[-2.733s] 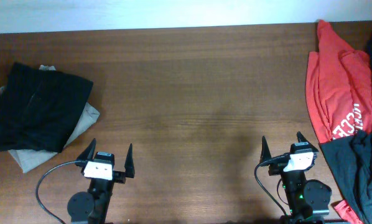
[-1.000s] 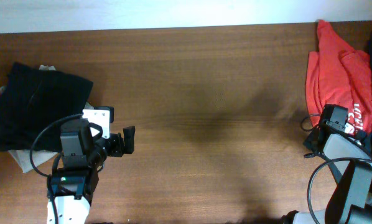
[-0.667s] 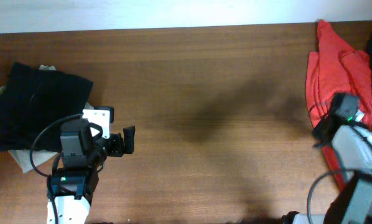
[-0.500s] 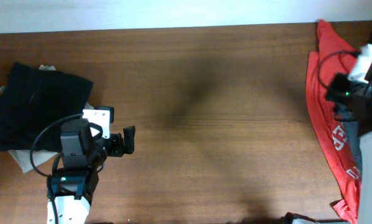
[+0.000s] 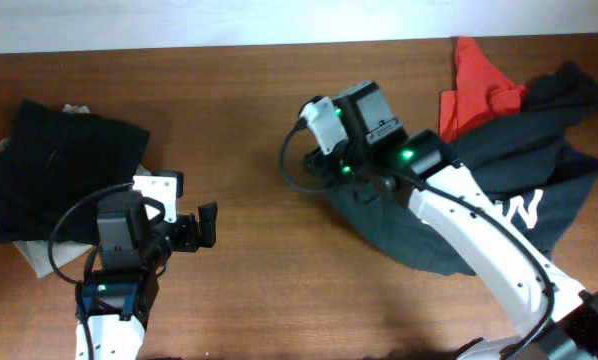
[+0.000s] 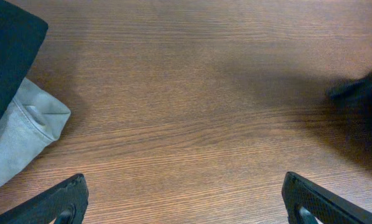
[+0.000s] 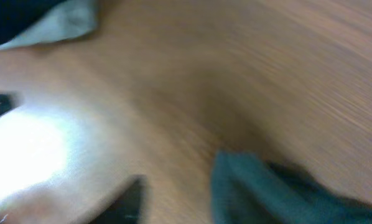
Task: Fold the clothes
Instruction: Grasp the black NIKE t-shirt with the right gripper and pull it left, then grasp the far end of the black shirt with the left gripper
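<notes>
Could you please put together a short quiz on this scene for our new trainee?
1. True or false: the left gripper is open over bare table.
2. The dark T-shirt lies: A) at the table's left edge; B) from the middle toward the right side; C) folded on the left pile.
3. Fill in: beneath the folded black garment at the left, a ___ garment peeks out.

Key: 1 true; 2 B; 3 grey, the grey garment.
</notes>
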### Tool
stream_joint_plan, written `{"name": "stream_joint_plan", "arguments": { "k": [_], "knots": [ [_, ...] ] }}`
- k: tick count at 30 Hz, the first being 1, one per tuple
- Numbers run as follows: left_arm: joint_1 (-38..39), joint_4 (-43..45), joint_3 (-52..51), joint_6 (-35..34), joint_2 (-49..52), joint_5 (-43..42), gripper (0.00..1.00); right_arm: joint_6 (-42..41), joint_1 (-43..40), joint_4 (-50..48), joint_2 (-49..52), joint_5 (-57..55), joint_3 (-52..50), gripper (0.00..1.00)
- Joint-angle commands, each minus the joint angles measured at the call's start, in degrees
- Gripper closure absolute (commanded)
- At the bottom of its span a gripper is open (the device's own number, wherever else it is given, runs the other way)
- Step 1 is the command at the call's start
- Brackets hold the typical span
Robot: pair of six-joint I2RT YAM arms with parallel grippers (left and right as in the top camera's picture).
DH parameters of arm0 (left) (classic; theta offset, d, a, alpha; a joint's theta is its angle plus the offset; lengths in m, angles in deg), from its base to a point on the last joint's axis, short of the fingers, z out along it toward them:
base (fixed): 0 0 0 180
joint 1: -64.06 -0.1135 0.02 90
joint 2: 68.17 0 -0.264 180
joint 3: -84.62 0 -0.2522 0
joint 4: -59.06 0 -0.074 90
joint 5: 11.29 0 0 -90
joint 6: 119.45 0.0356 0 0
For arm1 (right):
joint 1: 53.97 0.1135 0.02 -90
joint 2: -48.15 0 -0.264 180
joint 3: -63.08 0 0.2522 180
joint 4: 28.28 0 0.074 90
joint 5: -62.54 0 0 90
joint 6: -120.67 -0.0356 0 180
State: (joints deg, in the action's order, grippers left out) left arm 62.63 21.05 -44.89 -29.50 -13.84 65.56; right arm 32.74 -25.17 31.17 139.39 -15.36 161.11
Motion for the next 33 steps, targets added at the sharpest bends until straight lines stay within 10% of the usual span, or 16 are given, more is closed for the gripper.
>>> {"name": "stream_joint_plan", "arguments": {
  "k": [1, 11, 22, 24, 27, 31, 33],
  "knots": [
    [-0.2, 0.2, 0.9, -0.6, 0.1, -6.7, 0.01, -5.4, -9.9, 4.2, -5.2, -7.1, 1.2, 0.08],
    [21.8, 16.5, 0.9, -29.2, 21.8, -11.8, 0.01, -9.7, -48.6, 25.8, -7.0, -7.2, 1.2, 0.01],
    [48.7, 56.4, 1.0, -66.4, 53.8, -9.8, 0.01, -9.7, -52.1, 27.4, -7.0, -6.3, 1.2, 0.01],
    [49.6, 58.1, 1.9, -66.4, 56.1, -6.4, 0.11, -9.7, -52.1, 27.4, -7.0, -6.3, 1.2, 0.01],
    [49.0, 58.1, 4.3, -65.0, 58.0, -1.3, 0.53, -9.7, -52.1, 27.5, -7.0, -6.3, 1.2, 0.01],
    [46.9, 58.1, 7.7, -59.2, 58.2, 5.6, 0.69, -9.7, -52.1, 27.7, -7.0, -6.3, 1.2, 0.01],
    [45.7, 58.1, 8.5, -59.2, 58.2, 5.9, 1.0, -9.7, -52.1, 27.6, -7.0, -6.3, 1.2, 0.01]
  ]
}}
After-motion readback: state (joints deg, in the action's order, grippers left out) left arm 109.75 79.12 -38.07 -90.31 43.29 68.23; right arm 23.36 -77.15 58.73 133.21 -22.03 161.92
